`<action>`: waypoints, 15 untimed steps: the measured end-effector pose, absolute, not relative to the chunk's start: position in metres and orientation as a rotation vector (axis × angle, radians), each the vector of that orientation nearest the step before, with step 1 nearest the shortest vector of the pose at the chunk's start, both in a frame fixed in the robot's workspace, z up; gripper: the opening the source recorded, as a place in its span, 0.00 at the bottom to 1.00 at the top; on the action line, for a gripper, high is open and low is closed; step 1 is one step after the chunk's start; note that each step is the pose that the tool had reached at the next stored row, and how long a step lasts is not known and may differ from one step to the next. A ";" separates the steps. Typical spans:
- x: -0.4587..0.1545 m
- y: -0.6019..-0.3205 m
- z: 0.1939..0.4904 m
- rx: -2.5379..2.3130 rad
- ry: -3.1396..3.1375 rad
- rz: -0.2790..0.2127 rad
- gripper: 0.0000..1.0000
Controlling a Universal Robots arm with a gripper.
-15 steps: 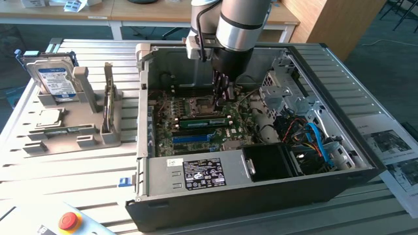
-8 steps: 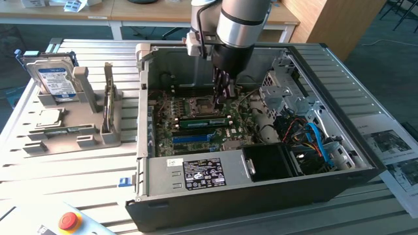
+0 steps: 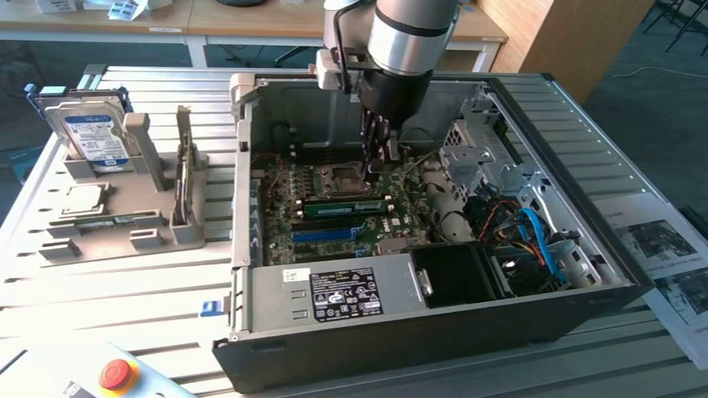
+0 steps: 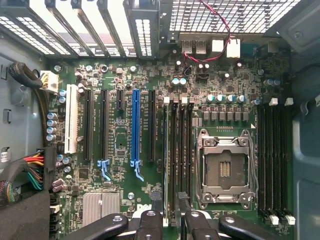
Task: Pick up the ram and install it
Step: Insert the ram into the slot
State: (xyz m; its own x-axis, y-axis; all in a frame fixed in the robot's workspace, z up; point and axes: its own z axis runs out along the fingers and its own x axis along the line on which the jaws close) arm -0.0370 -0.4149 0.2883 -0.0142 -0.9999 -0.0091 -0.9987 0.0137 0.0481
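Gripper (image 3: 376, 166) over the motherboard (image 3: 321, 236) inside the case (image 3: 443, 332) — 1 ram (image 3: 184, 157) in the rack (image 3: 111, 232), exterior view's left.

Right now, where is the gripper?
In the exterior view the gripper hangs inside the open computer case, over the green memory stick, just to the exterior view's right of the processor socket.

I work in a robotics lab or test workshop: an opened desktop computer case (image 3: 443, 332) sits on my slatted aluminium bench (image 3: 111, 298), with a grey parts fixture (image 3: 122, 224) holding a hard drive (image 3: 94, 137) at nine o'clock from it, a red emergency-stop button (image 3: 116, 373) at eight o'clock, printed sheets (image 3: 664, 249) at three o'clock, and office desks (image 3: 221, 21) at eleven
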 end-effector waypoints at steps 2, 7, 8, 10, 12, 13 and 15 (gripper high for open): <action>-0.037 -0.415 0.288 2.186 -2.217 -0.063 0.25; -0.037 -0.415 0.291 2.186 -2.217 -0.063 0.25; -0.037 -0.415 0.292 2.186 -2.217 -0.063 0.25; -0.037 -0.415 0.295 2.186 -2.217 -0.063 0.25; -0.037 -0.415 0.298 2.186 -2.217 -0.063 0.25; -0.037 -0.415 0.299 2.186 -2.217 -0.063 0.25; -0.037 -0.415 0.302 2.186 -2.217 -0.063 0.25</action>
